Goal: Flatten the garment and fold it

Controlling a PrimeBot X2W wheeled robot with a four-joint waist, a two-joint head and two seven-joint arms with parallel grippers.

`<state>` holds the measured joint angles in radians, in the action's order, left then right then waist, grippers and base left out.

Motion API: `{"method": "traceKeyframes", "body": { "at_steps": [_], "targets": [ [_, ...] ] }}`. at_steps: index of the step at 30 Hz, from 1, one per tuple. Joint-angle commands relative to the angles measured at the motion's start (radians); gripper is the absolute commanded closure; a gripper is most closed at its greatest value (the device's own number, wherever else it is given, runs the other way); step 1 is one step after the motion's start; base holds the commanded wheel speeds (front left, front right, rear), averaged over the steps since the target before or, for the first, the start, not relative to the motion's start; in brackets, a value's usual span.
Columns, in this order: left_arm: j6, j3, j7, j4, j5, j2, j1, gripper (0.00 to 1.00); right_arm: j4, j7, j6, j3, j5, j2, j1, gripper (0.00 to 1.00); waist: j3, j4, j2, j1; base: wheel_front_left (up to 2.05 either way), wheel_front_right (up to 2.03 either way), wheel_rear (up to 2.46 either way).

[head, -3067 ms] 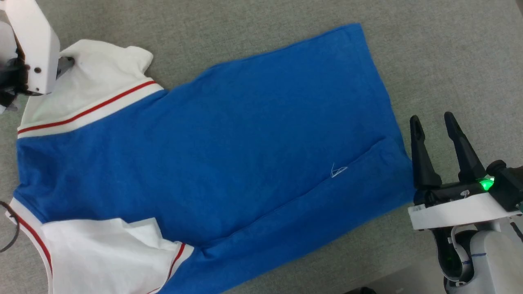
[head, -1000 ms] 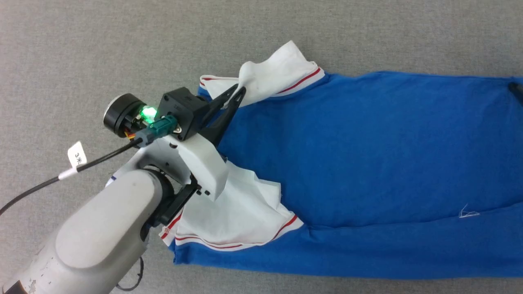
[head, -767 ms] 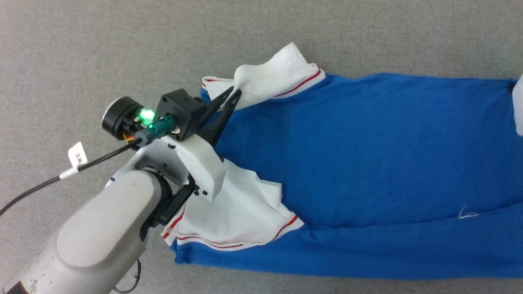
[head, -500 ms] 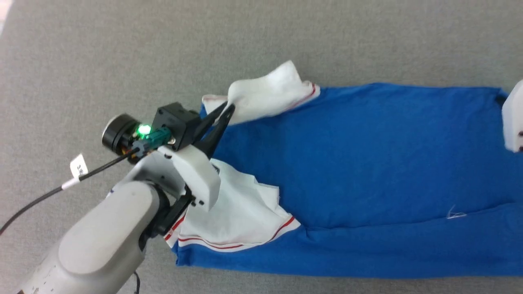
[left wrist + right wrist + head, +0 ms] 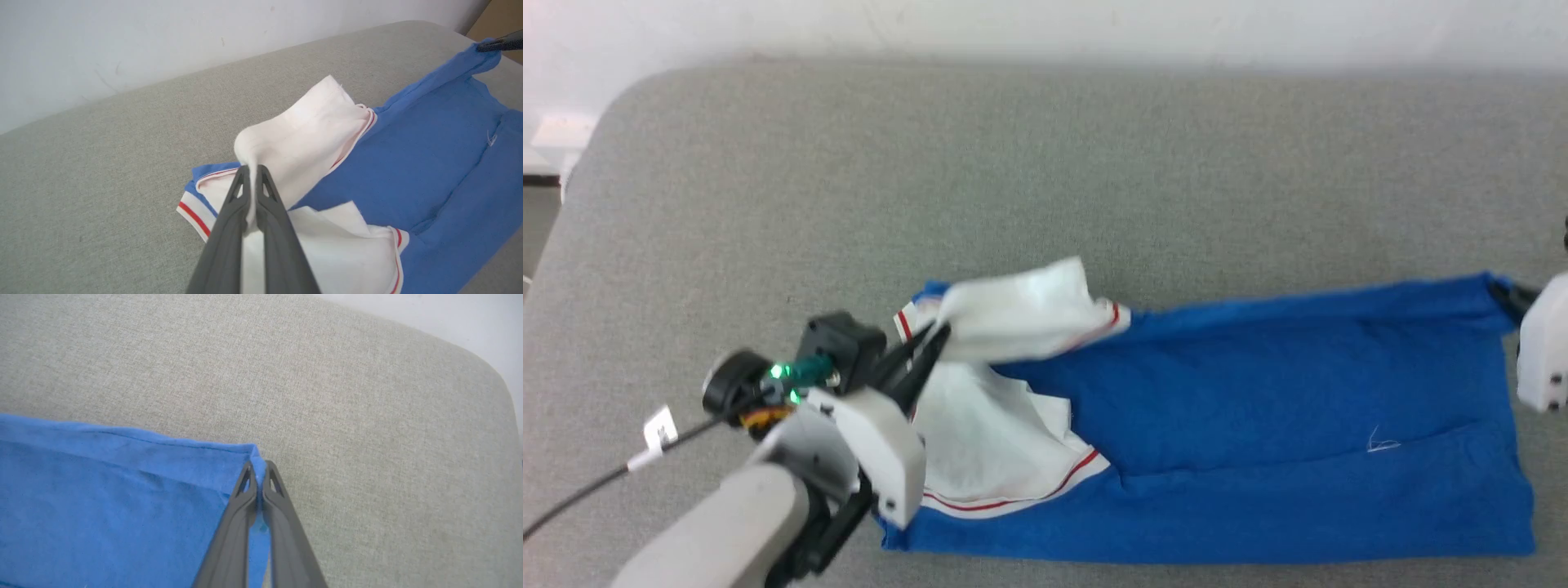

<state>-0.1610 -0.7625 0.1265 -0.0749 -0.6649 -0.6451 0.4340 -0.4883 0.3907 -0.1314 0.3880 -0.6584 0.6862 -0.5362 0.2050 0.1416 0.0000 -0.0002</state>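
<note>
The garment (image 5: 1258, 425), royal blue with white sleeves and red-striped trim, lies lengthwise on the grey table, its plain blue side up. My left gripper (image 5: 938, 335) is shut on the far white sleeve (image 5: 1021, 314) and holds it lifted off the cloth. In the left wrist view the fingers (image 5: 237, 204) pinch a fold of that sleeve (image 5: 302, 139). My right gripper (image 5: 1501, 291) is at the garment's far right corner. In the right wrist view the right gripper (image 5: 258, 466) is shut on the blue hem corner (image 5: 255, 453).
The grey padded table (image 5: 1013, 180) stretches behind the garment to a white wall (image 5: 1045, 24), with a rounded corner at the far left (image 5: 613, 90). A black cable with a white tag (image 5: 658, 429) trails from my left wrist.
The head camera has tilted up, so the wall shows now. My right gripper has shut on the hem corner. The left gripper has raised the white sleeve a little.
</note>
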Motion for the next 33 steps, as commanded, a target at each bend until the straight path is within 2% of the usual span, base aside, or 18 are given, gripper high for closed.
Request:
{"method": "traceKeyframes", "body": {
  "at_steps": [1,6,12,22,28,29,30,33],
  "targets": [
    [-0.007,-0.004,0.004,-0.007,-0.007,-0.007,-0.020,1.00,0.009,-0.006,0.001,-0.008,-0.008,0.000,0.024,1.00,-0.034,-0.006,0.0000,0.0002,0.00,0.00,0.00],
    [-0.021,-0.031,0.032,-0.036,-0.019,-0.038,-0.092,1.00,0.080,0.017,0.001,-0.050,-0.026,0.014,0.147,1.00,-0.047,-0.002,0.0000,0.0002,0.00,0.00,0.00],
    [-0.018,-0.075,0.074,-0.034,-0.020,-0.061,-0.141,1.00,0.151,0.101,0.001,-0.105,0.002,0.037,0.267,1.00,-0.043,-0.002,0.0000,0.0002,0.00,0.00,0.00],
    [0.001,-0.116,0.112,0.039,-0.015,-0.045,-0.135,1.00,0.271,0.265,0.001,-0.159,0.043,0.019,0.368,1.00,-0.018,0.001,0.0000,0.0002,0.00,0.00,0.00],
    [0.031,-0.137,0.111,0.106,-0.015,-0.017,-0.118,1.00,0.292,0.302,0.001,-0.153,0.074,0.015,0.385,1.00,-0.010,0.005,0.0000,0.0002,0.00,0.00,0.00],
    [0.033,-0.136,0.109,0.116,-0.021,-0.010,-0.116,0.43,0.286,0.303,0.001,-0.159,0.073,0.009,0.385,0.58,-0.012,0.005,0.0000,0.0002,0.00,0.00,0.00],
    [0.033,-0.134,0.103,0.124,-0.023,-0.003,-0.114,0.00,0.276,0.310,0.001,-0.168,0.067,0.000,0.387,0.00,-0.015,0.005,0.0000,0.0002,0.00,0.00,0.00],
    [0.036,-0.128,0.070,0.140,-0.019,0.012,-0.106,0.00,0.287,0.297,0.001,-0.174,0.050,-0.017,0.381,0.00,-0.028,0.007,0.0000,0.0002,0.00,0.00,0.00]
  ]
}}
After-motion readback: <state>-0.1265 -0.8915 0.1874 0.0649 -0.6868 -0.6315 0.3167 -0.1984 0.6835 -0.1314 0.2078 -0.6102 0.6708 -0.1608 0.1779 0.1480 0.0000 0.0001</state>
